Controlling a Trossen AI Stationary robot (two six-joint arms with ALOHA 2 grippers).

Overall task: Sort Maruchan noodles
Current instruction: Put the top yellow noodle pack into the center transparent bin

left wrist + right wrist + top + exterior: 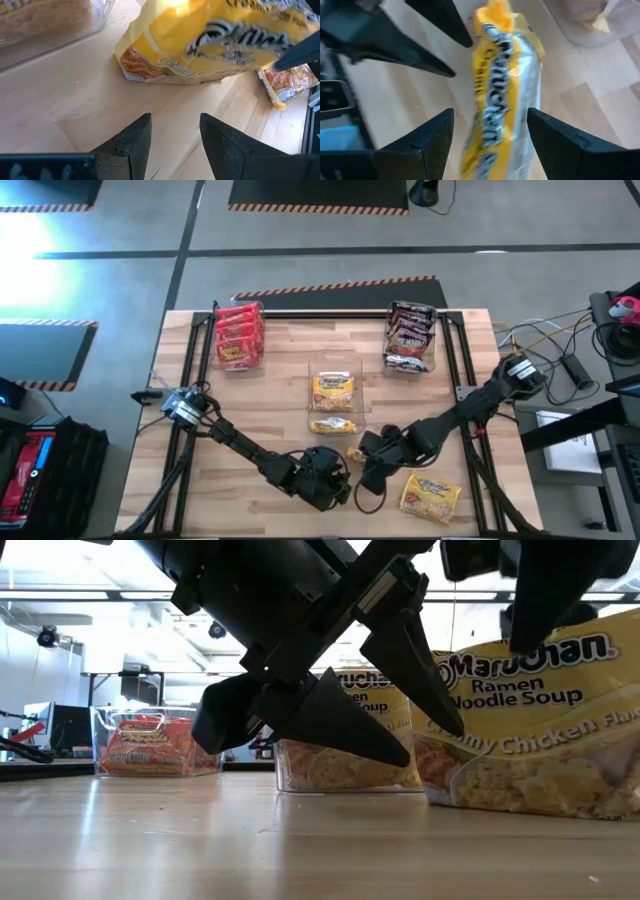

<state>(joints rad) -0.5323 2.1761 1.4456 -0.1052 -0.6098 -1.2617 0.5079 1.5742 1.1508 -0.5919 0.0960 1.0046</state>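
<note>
Light comes from overhead: the ceiling fixtures glow white in the low view and leave a pale sheen on the wooden table (pixel 200 840) under me. In the high view the grey floor (pixel 60 240) at the left burns out in bright glare. My left gripper (pixel 330 720) is a near-black silhouette against that backlight. At my right wrist, the yellow packet (pixel 502 85) between my fingers (pixel 427 137) is smeared with motion blur; at my left wrist its print is blurred too.

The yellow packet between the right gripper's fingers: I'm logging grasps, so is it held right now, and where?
Not gripped: the right gripper is open, its fingers standing clear on either side of the yellow packet. The left gripper is open and empty.
</note>
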